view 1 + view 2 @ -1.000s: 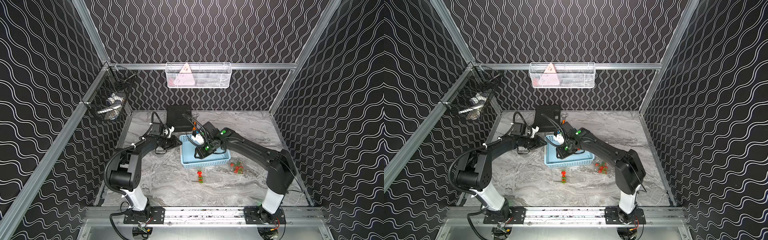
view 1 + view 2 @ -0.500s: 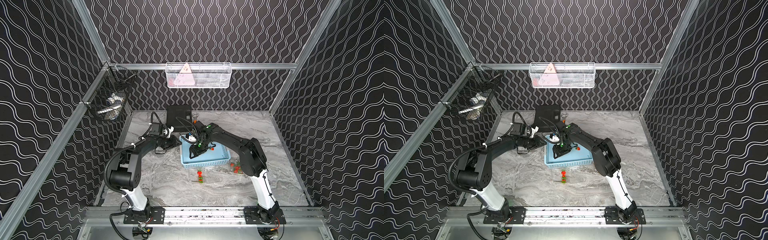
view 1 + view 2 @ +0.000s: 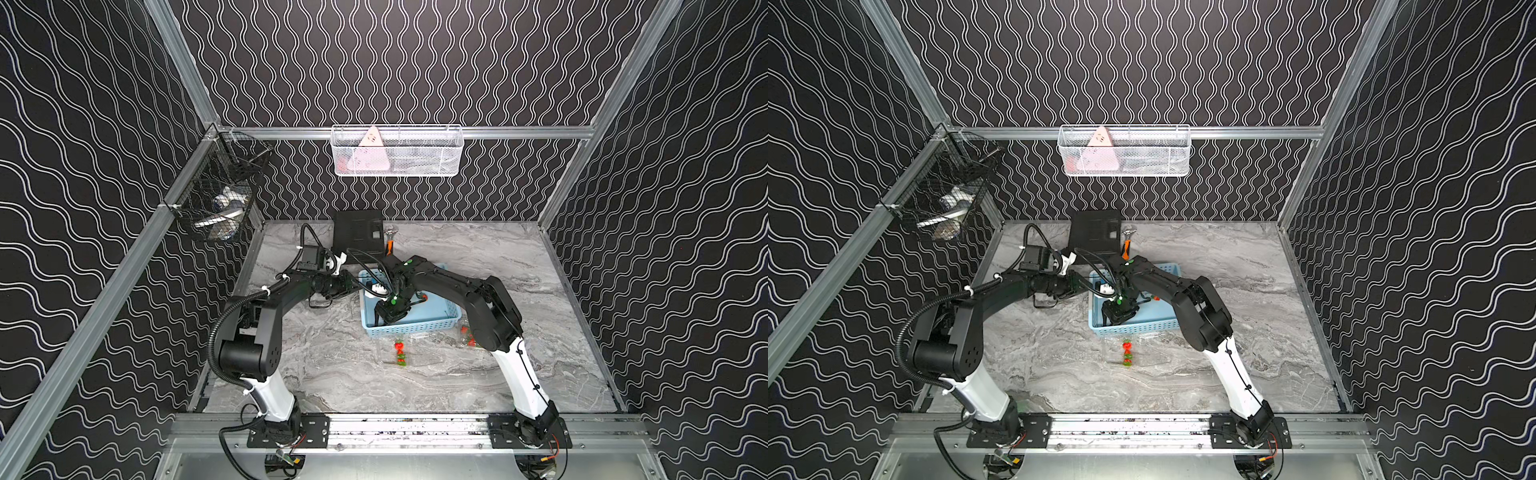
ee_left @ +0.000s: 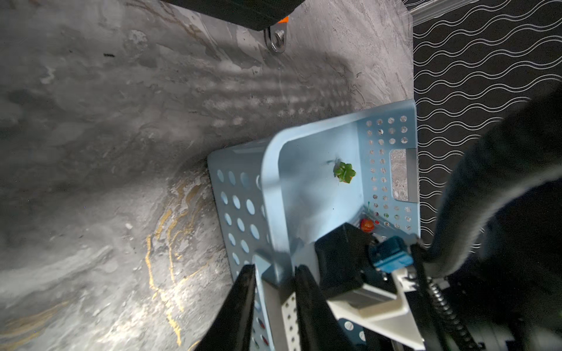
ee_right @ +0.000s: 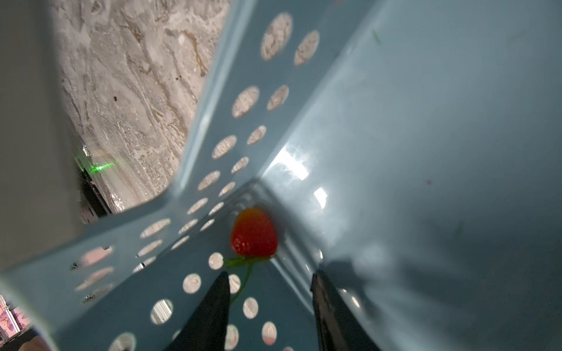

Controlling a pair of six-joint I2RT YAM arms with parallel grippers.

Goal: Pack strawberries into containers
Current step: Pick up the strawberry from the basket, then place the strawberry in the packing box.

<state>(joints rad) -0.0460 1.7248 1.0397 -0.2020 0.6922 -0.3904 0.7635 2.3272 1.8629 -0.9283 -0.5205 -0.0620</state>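
A light blue perforated basket [image 3: 411, 329] [image 3: 1133, 331] stands mid-table. My left gripper [image 4: 273, 275] [image 3: 359, 286] is shut on its left wall [image 4: 243, 218]. My right gripper [image 5: 270, 275] [image 3: 381, 321] reaches down inside, open, at the near left corner. A red strawberry [image 5: 254, 234] with a green stem lies in that corner just beyond the fingertips [image 5: 222, 282]. Another strawberry [image 4: 367, 225] [image 3: 424, 296] and a loose green top [image 4: 344, 172] also lie in the basket. In front, strawberries [image 3: 400, 353] [image 3: 1126, 354] sit in a faint clear container [image 3: 424, 353]. More strawberries [image 3: 468, 338] show beside the right arm.
A black box [image 3: 357, 232] and an orange-handled tool [image 3: 388, 246] lie at the back of the marble table. A white wire basket [image 3: 397, 151] hangs on the back wall. A black wire basket [image 3: 220, 208] hangs on the left wall.
The right arm has folded in toward the middle, and its gripper has dropped toward the basket's near left corner. The left arm has kept its hold and place.
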